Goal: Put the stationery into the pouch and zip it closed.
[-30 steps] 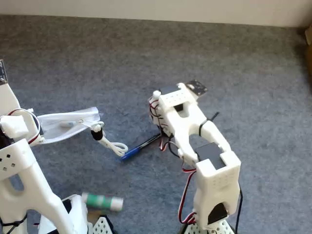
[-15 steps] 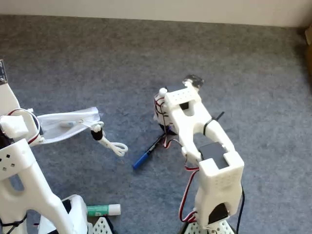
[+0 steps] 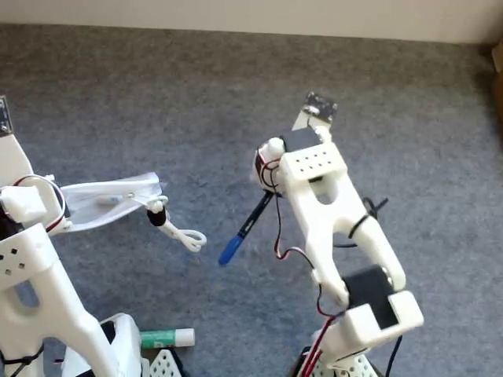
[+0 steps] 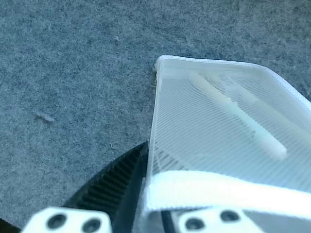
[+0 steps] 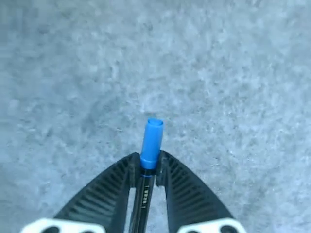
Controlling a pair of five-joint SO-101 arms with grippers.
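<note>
The grey carpeted worktop (image 3: 409,102) is bounded on its far side by a pale wall (image 3: 236,14). Broad bare carpet is left toward that edge and to the right of the right arm. A narrower strip of bare carpet is seen between the pouch (image 3: 110,200) and the pen (image 3: 247,228), and only the looped zip cord (image 3: 179,230) lies in it. The glue stick (image 3: 165,338) lies at the near edge, just beside the left arm's base and well apart from the pen.

Compared with half a second ago, the right arm has been raised and its wrist has been carried mainly upward. The pen has been lifted along with it, its blue cap pointing down and toward the pouch. The pouch, the cord and the glue stick are found where they were.

The right pincer (image 5: 148,162) is clenched on the pen's dark barrel just behind the cap, with both jaws pressed against it and almost no gap left. The cap stands clear beyond the fingertips, above the carpet. The left pincer (image 4: 141,182) is clamped on one end of the mesh pouch, which is held out toward the pen. Two pale sticks (image 4: 233,104) are seen through the mesh.
</note>
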